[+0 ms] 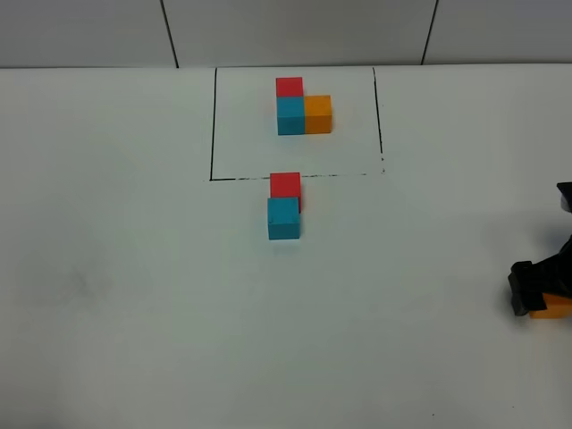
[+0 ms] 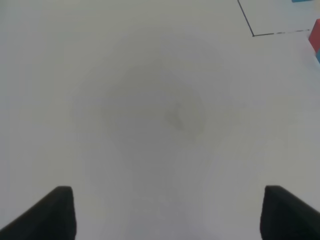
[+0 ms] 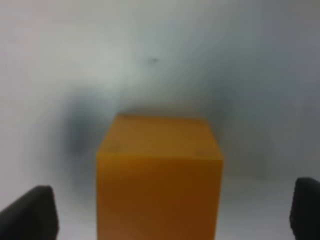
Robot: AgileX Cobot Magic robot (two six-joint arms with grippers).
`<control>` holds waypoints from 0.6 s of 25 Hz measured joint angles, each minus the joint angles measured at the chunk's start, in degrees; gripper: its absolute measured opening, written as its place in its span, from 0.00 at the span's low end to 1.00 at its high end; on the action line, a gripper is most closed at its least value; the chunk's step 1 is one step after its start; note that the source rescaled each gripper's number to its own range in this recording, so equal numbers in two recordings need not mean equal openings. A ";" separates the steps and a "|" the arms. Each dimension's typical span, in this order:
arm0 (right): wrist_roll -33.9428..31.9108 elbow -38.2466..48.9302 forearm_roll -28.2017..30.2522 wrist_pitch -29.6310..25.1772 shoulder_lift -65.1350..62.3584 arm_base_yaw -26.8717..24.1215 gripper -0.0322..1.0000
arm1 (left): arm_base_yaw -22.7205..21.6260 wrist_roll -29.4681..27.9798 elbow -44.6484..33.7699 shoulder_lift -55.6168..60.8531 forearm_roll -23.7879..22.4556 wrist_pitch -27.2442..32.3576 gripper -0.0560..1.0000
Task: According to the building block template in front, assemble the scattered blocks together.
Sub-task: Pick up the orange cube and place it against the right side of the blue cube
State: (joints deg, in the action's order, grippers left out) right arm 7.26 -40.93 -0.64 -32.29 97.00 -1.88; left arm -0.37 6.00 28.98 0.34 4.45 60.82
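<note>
The building block template (image 1: 290,115) is a red, cyan-blue and orange L inside a black drawn rectangle at the far middle of the table. Just in front of the frame line, the loose red block (image 1: 285,186) and the loose cyan-blue block (image 1: 283,218) sit touching in a column. The loose orange block (image 1: 554,311) lies at the far right edge, with my right gripper (image 1: 539,290) over it. In the right wrist view the orange block (image 3: 159,175) sits between the wide-apart fingers, untouched; the right gripper (image 3: 167,215) is open. My left gripper (image 2: 170,215) is open and empty over bare table.
The white table (image 1: 134,268) runs to a grey wall at the back. In the left wrist view a corner of the black frame line (image 2: 253,35) and an edge of the red block (image 2: 316,32) show at the picture's edge.
</note>
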 joint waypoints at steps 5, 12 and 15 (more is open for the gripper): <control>0.07 0.00 -0.48 0.39 2.19 0.00 0.57 | 0.00 0.00 0.00 0.00 0.00 0.00 0.79; 0.03 -1.59 -0.61 -1.74 2.56 0.00 0.03 | 0.00 0.00 0.00 0.00 0.00 0.00 0.79; 1.20 -4.97 -0.11 -4.29 2.56 0.70 0.03 | 0.00 0.00 0.00 0.00 0.00 0.00 0.79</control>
State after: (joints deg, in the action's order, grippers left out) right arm 8.46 -45.90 -0.76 -36.58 99.56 -1.18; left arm -0.37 6.00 28.98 0.34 4.45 60.82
